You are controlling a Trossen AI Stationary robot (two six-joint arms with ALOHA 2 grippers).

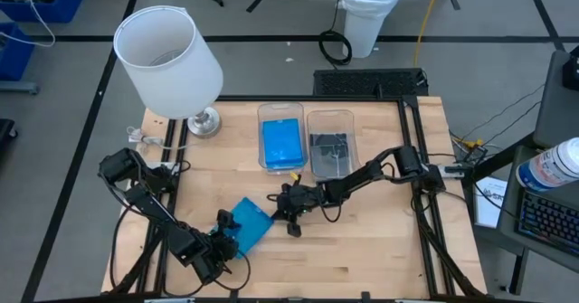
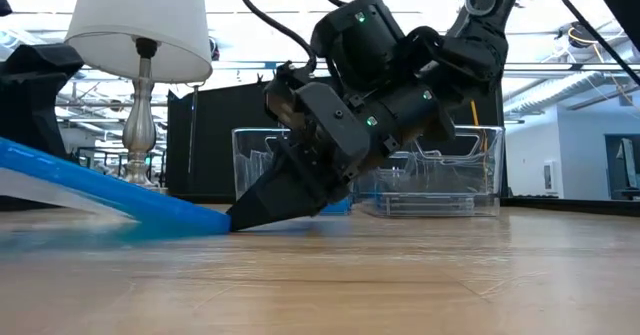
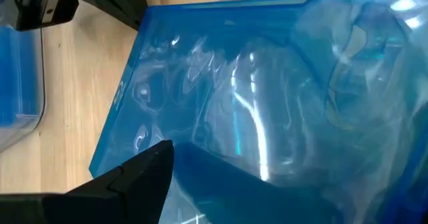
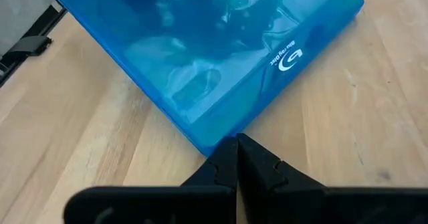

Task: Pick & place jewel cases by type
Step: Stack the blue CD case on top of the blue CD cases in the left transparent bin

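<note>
Blue jewel case [image 1: 247, 224] on the wooden bench [image 1: 362, 267], front-left of centre, lying skewed; in the low view one end raised, the other end down on the bench surface. White markings visible on its cover in the right wrist view [image 4: 286, 58].

Left gripper [image 1: 220, 244] at the near-left part of the bench, fingers spread wide around the near edge of the blue jewel case; in the left wrist view one dark finger [image 3: 127, 184] lying over the case cover. Cannot tell whether the fingers actually press on it.

Right gripper [image 1: 291, 223] reaching in from the right, low, tip down at the bench just beside the case's far-right corner. Fingers pressed together, nothing between them; right wrist view shows the closed fingertips [image 4: 235, 158] touching or almost touching the case corner. Low view shows the same closed tip [image 2: 262, 207] resting on the bench against the low end of the case.

Two clear bins side by side at the back middle of the bench: left bin [image 1: 280, 115] holding another blue case [image 1: 282, 142], right bin [image 1: 329, 120] holding a dark case [image 1: 329, 149].

Table lamp [image 1: 169, 54] with white shade at the back-left corner of the bench. White bucket [image 1: 371, 9] on the floor beyond the bench.
</note>
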